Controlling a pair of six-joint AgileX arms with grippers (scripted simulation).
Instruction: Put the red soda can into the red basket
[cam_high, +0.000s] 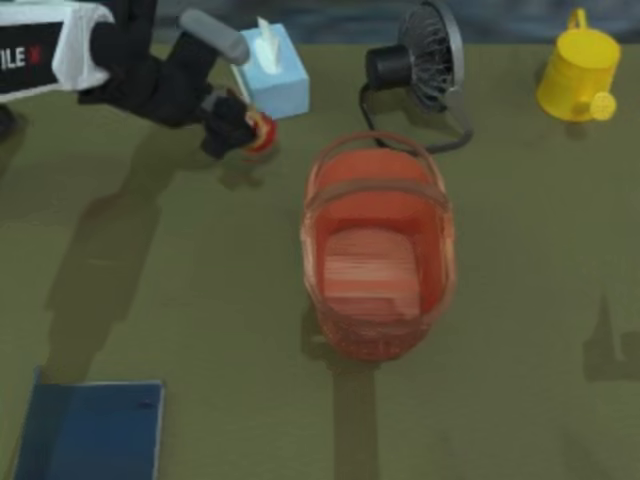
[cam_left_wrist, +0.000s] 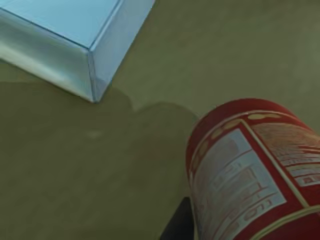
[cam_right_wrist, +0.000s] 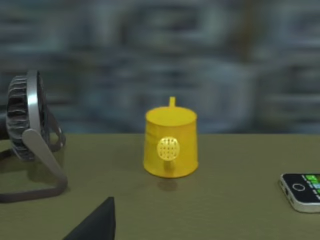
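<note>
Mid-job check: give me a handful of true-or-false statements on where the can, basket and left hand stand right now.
1. The small red cylindrical soda can lies inside the large orange-red woven basket. False: it is outside the basket, at the left hand, beside the light blue tissue box.
2. The basket holds nothing. True.
3. The yellow metal watering can stands at the table's far right. True.
4. The black desk fan stands in front of the basket, near the blue book. False: it stands behind the basket.
5. The left hand is closed on the can. True.
</note>
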